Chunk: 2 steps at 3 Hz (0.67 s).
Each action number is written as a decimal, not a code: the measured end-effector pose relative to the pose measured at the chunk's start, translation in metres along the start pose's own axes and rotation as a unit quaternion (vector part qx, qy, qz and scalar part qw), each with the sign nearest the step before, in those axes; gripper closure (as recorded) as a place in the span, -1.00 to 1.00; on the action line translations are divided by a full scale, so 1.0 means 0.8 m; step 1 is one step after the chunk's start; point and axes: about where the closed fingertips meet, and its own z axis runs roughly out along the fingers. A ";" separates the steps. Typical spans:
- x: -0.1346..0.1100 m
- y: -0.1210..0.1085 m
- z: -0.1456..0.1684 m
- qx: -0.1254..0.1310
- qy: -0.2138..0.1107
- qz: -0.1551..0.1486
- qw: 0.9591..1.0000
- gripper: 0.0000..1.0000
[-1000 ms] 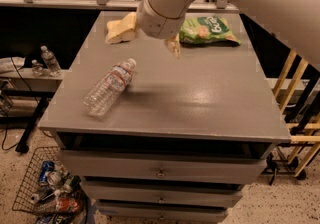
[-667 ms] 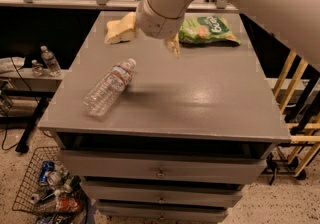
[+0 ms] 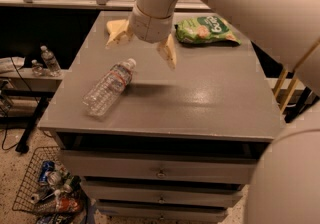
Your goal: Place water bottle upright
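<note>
The water bottle (image 3: 108, 88) lies on its side on the left part of the grey table top (image 3: 210, 98). Its white cap points to the back right and its base points toward the front left edge. It is clear and ribbed, with a white-and-red label band near the shoulder. My gripper (image 3: 144, 44) hangs over the table just behind and to the right of the cap end. It is open and empty, with one pale finger (image 3: 118, 32) on the left and one (image 3: 168, 53) on the right. It does not touch the bottle.
A green snack bag (image 3: 206, 30) lies at the back right of the table. Two small clear bottles (image 3: 46, 61) stand on a low shelf to the left. A wire basket of cans (image 3: 50, 193) sits on the floor at front left. Drawers (image 3: 160, 168) sit below the top.
The gripper has moved a little down and to the left, closer to the bottle's cap end. The bottle and the snack bag have not moved.
</note>
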 end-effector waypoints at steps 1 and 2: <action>0.012 0.010 0.015 0.032 0.018 0.069 0.997 -1.00; 0.020 0.024 0.028 0.051 0.027 0.110 0.992 -1.00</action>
